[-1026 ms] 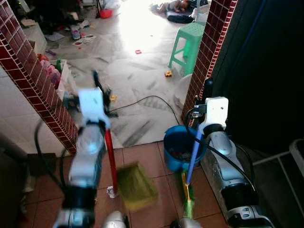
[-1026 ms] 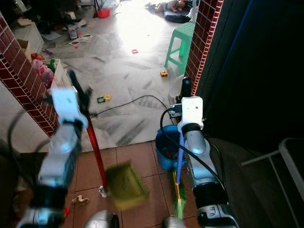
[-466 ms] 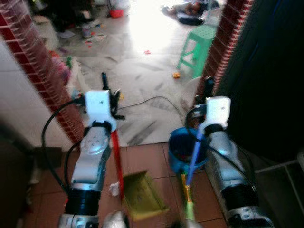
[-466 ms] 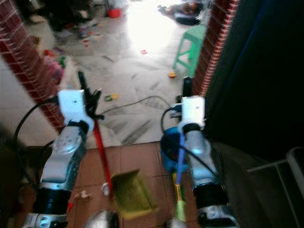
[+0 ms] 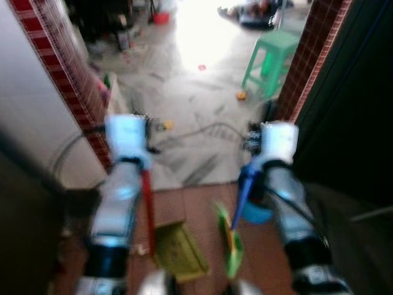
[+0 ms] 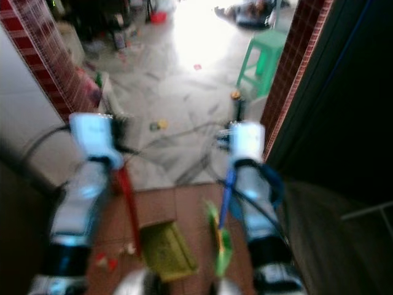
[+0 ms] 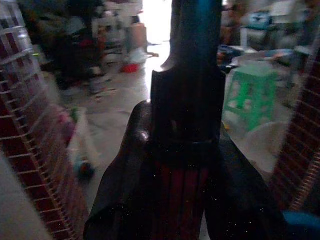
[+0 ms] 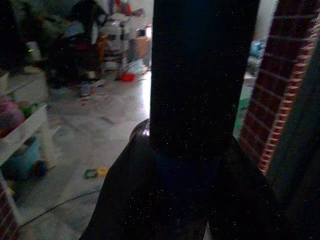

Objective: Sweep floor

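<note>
- Swung left since a second ago, the broom's (image 5: 232, 246) green head now lies beside the yellow dustpan (image 5: 179, 251).
- Left end effector (image 5: 142, 126) grips the dustpan's red pole; right end effector (image 5: 261, 136) seemingly clasps the blue broomstick.
- Brick pillars (image 5: 58, 80) flank open floor (image 5: 196, 92) ahead.

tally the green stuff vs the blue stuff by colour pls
Green: 2 - stool, broom bristles.
Blue: 2 - broom handle, bucket.
Total: 4.
</note>
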Tool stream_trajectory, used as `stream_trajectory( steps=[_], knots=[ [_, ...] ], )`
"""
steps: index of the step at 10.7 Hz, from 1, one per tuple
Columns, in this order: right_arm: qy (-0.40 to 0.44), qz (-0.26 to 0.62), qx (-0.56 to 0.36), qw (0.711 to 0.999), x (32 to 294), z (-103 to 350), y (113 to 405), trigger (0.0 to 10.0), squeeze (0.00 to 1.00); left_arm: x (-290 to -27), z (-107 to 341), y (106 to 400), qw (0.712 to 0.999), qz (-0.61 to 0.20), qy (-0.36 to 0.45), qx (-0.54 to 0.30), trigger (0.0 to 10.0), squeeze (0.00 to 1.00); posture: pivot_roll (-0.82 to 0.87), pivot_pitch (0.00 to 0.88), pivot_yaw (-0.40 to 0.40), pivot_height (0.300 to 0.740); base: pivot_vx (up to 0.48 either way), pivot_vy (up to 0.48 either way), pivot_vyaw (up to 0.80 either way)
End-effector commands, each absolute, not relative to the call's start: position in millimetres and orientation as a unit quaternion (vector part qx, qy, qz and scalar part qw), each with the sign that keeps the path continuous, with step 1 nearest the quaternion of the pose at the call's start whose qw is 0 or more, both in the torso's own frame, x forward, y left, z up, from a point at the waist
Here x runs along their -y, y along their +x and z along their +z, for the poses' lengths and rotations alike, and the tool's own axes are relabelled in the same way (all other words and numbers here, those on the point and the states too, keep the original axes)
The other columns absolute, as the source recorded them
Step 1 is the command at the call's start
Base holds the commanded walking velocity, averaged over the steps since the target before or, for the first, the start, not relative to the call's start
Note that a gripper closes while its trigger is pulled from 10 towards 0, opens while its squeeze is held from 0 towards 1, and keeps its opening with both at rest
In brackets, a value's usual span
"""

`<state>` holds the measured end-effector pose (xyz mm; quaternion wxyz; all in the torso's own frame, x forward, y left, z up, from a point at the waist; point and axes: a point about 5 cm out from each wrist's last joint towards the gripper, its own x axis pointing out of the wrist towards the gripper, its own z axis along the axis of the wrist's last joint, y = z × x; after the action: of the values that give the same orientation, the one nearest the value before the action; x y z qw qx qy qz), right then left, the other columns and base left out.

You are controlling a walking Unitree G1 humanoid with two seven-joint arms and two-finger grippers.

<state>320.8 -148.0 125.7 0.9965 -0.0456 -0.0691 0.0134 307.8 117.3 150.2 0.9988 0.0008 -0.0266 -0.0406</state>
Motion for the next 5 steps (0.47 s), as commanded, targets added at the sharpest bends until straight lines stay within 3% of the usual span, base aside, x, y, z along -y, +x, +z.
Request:
stream_trajectory(
  steps=[1,5],
  knots=[
    [-0.056,0.017,0.098,0.993,144.9,138.5,323.8,10.0,0.00,-121.9,169.0,309.8,0.997,-0.026,-0.015,0.070,10.0,0.00,0.00,0.010,0.004,0.740,0.000,0.480,0.00],
    [-0.056,0.016,0.100,0.993,146.8,138.7,325.5,10.0,0.00,-133.5,176.9,314.7,0.993,0.019,0.044,0.105,10.0,0.00,0.00,0.003,0.002,0.740,0.000,0.000,0.00]
  ],
)
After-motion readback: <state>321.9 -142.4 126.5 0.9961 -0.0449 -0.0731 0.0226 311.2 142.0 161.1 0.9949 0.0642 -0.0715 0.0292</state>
